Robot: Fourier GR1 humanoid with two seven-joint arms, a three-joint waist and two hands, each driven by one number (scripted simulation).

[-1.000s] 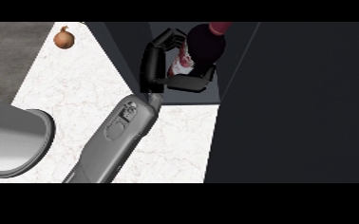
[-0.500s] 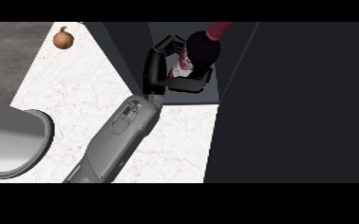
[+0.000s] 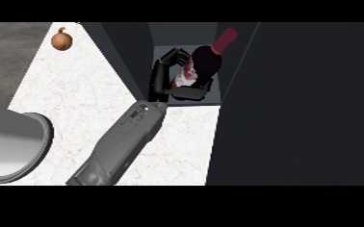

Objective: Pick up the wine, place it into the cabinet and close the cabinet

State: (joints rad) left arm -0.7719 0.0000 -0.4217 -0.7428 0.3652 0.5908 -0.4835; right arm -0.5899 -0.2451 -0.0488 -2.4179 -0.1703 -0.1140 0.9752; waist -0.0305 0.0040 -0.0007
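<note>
The dark cabinet [image 3: 298, 106] dominates the right side of the head view, its tall door panel running from top to bottom, with the open compartment showing as a narrow grey-floored slot between that door and a slanting dark side wall. Below and to the left spreads the white marbled surface [image 3: 78, 96], and at its far left edge sits the rounded grey rim of a basin or pan [image 3: 28, 144], only partly in view. One grey forearm [image 3: 121, 146] climbs from the lower edge, angled up and to the right, straight toward the cabinet opening. At its end the black hand [image 3: 171, 79] is inside the compartment, fingers and thumb curled round the body of the wine [image 3: 202, 62], so it is gripping the bottle. The bottle itself is within the cabinet opening, dark with a pale red-marked label against the palm, its maroon capped neck tilted up and to the right toward the door. Which arm this is, left or right, I cannot tell. Away at the top left, well apart from everything, a small brown onion [image 3: 62, 39] rests on the surface.
</note>
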